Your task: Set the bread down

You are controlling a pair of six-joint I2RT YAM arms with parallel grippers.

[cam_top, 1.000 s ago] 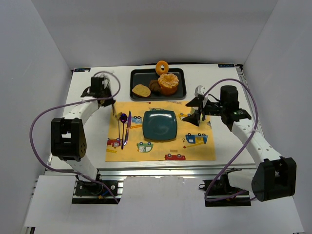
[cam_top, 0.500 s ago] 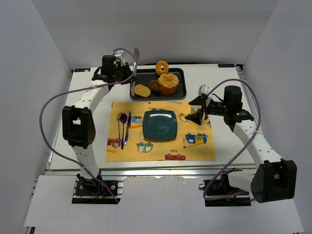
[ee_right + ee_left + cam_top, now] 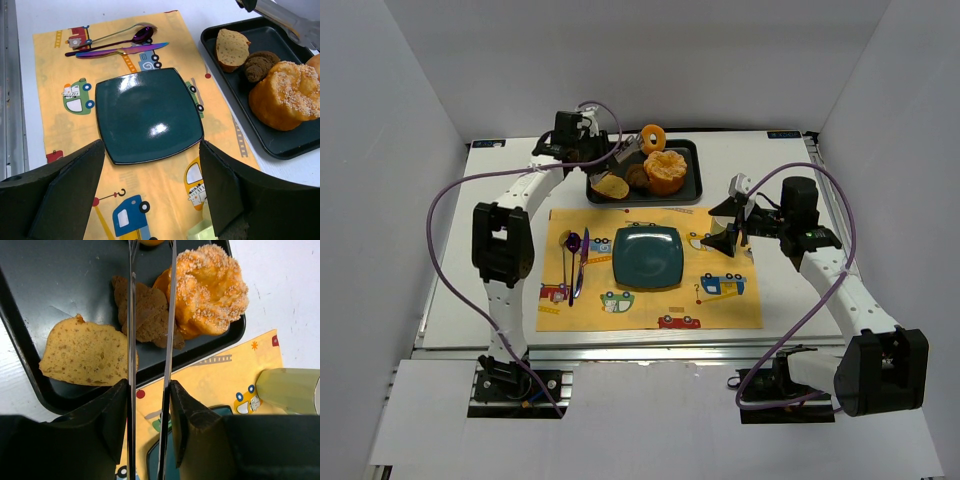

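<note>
— Since the black tray (image 3: 690, 160) looks crowded, what's round the bread (image 3: 653, 137)?
— Top cam, 12 o'c = far side. Bread's at the tray's 12 o'c rim, up on edge, hole toward the cam. Seeded orange bun (image 3: 666, 172) is just beside it at its 6 o'c; touching or not, can't tell. Brown lump (image 3: 637, 177) touches the bun at the bun's 9 o'c; tan slice (image 3: 611, 186) at the lump's 8 o'c.
— What's in the way?
— Bun sits btwn bread & teal plate (image 3: 647, 256); plate lies on the yellow placemat (image 3: 715, 310) at the tray's 6 o'c. Purple spoon (image 3: 572, 242) & knife (image 3: 583, 265) side by side at the plate's 9 o'c. Right gripper (image 3: 151, 142) hangs over the placemat at the plate's 3 o'c, fingers spread wide, holding nothing.
— And the left gripper (image 3: 613, 167) vs the bread?
— Points at it from the bread's 8 o'c, above slice & lump. Wrist cam: two thin metal arms of the tongs it holds run parallel w/ a narrow gap. Lump shows under the gap, bun just outside one arm at 3 o'c, slice outside the other at 9 o'c. Sliver of bread shows btwn the arms at the view's 12 o'c edge; tips are cut off there. Top cam puts the tips right at the bread's 8 o'c side. Contact: can't tell.
</note>
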